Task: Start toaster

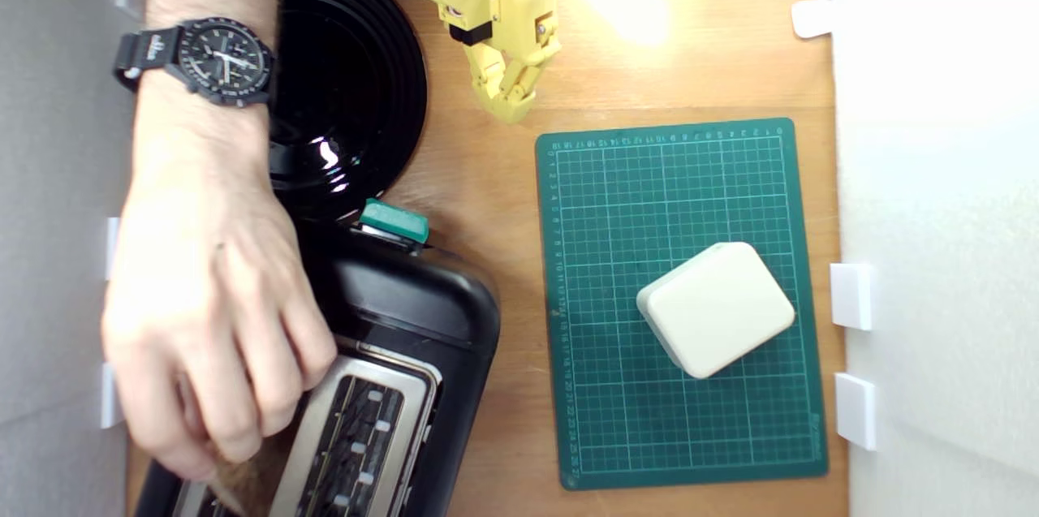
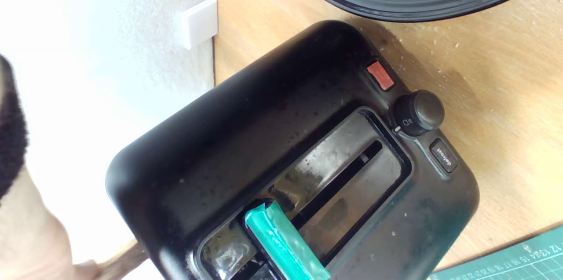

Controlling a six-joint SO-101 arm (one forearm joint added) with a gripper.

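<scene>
The glossy black toaster (image 1: pixel 422 310) stands at the lower part of the exterior view's left, its silver top plate (image 1: pixel 325 420) partly under a person's hand (image 1: pixel 203 314). Its teal lever knob (image 1: pixel 394 221) sticks out toward the black plate. The wrist view shows the toaster's end face (image 2: pixel 272 139) with the teal lever (image 2: pixel 286 245) in its slot, a red button (image 2: pixel 380 75), a dial (image 2: pixel 418 113) and a defrost button (image 2: pixel 444 155). My yellow gripper (image 1: pixel 511 113) hangs well away from the lever, fingers together and holding nothing.
A round black plate (image 1: pixel 357 79) lies beside the toaster. A green cutting mat (image 1: pixel 617 200) carries a white rounded box (image 1: pixel 714 308). The hand, with a wristwatch (image 1: pixel 215 58), holds a brown slice (image 1: pixel 247 480) over the slots. White walls (image 1: pixel 933 217) bound the wooden table.
</scene>
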